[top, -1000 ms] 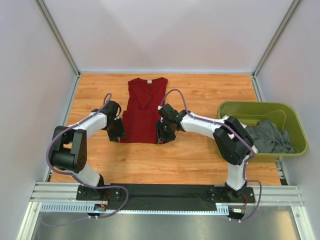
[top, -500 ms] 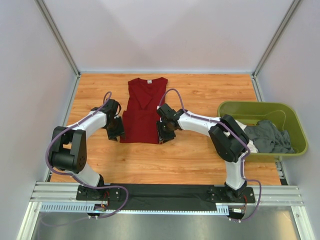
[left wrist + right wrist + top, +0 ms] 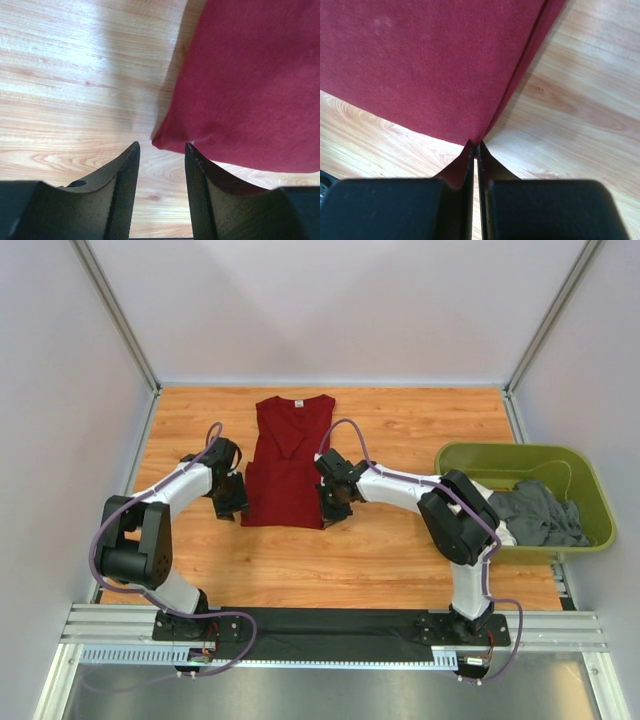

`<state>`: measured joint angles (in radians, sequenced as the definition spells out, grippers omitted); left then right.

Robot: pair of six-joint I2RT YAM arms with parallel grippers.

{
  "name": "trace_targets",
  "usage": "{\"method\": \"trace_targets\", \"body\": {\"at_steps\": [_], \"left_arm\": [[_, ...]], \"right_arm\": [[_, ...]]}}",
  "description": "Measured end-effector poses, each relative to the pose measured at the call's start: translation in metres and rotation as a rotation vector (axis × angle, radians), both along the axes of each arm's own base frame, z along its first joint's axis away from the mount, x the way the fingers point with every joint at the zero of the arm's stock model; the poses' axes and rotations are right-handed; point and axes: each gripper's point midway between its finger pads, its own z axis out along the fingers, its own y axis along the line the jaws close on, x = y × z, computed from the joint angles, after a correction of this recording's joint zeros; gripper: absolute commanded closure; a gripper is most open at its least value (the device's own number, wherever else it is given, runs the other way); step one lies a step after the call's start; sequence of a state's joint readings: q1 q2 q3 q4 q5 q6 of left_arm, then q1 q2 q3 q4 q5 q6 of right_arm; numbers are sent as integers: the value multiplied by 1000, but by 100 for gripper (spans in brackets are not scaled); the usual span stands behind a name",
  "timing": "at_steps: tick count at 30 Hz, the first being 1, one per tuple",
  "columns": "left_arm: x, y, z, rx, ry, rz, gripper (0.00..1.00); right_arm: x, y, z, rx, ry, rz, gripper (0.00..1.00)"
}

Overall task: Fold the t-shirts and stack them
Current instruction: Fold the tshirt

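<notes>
The red shirt (image 3: 288, 462) lies flat on the desk (image 3: 400, 560), close to the middle of the far edge, with its collar toward that edge and its hem toward the arms. A small white label (image 3: 297, 401) shows at the collar. The sleeves are not spread out, so the cloth makes a narrow shape with nearly straight sides. In the right wrist view the shirt's right side shows a doubled layer running along its edge. The left hand (image 3: 232, 502) sits low at the shirt's near left corner. Its fingers (image 3: 122, 185) are apart, and in the left wrist view that corner lies just ahead of the gap between the tips, the hem running off past the right one, with no cloth gripped. The right hand (image 3: 333, 508) is at the near right corner of the shirt. Its fingers are pressed together, and the right wrist view shows the corner pinched between them, a sliver of red cloth caught in the narrow slit. At the right edge of the desk stands the tub (image 3: 520, 455), well apart from the red shirt, and the grey shirt (image 3: 540, 515) lies crumpled inside it, toward its right half.
</notes>
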<state>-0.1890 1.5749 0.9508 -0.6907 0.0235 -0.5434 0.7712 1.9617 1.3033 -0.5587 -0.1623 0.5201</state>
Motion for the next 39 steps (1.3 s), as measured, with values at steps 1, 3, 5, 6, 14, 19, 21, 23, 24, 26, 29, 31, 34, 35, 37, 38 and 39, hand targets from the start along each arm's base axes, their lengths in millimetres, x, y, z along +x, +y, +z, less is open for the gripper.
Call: {"method": "trace_targets", "body": {"at_steps": [1, 3, 5, 6, 14, 19, 21, 23, 24, 26, 29, 31, 34, 35, 37, 38, 39], "left_arm": [[0, -1, 0, -3, -2, 0, 53], [2, -2, 1, -13, -10, -1, 54], [2, -4, 0, -24, -16, -4, 55], [2, -5, 0, -28, -17, -4, 55], [1, -13, -2, -57, -16, -21, 55], [-5, -17, -8, -57, 11, -31, 55], [-7, -16, -14, -50, 31, -31, 57], [-8, -16, -17, -48, 42, -26, 71], [-8, -16, -17, -48, 43, -23, 75], [-7, -17, -17, -51, 42, -18, 81], [-7, -18, -18, -60, 46, -17, 89], [-8, -20, -18, -68, 51, -16, 100], [-8, -20, -18, -69, 53, -13, 100], [-8, -20, -18, -69, 54, -13, 100], [-9, -20, -18, -68, 60, -8, 100], [-10, -20, -18, -66, 65, -4, 100], [-12, -20, -17, -61, 71, 2, 100]], "right_arm": [[-1, -1, 0, 0, -2, -1, 100], [-3, -5, 0, -2, -5, -2, 100], [-4, -6, 0, -4, -3, -2, 100], [-4, -6, 0, -4, -3, -2, 100], [-3, -8, 0, -7, -1, -5, 100], [0, -11, 0, -19, 6, -6, 100], [1, -13, 1, -25, 8, -7, 100], [3, -15, 1, -28, 10, -10, 100], [3, -16, 1, -29, 10, -12, 100], [4, -17, 0, -29, 13, -15, 100], [4, -17, 0, -29, 13, -16, 100], [4, -17, 0, -29, 14, -17, 100], [4, -17, 0, -29, 14, -17, 100], [4, -18, 0, -29, 14, -17, 100], [4, -18, 0, -29, 16, -18, 100], [3, -18, 0, -28, 18, -18, 100], [2, -18, 0, -24, 18, -18, 100]]}}
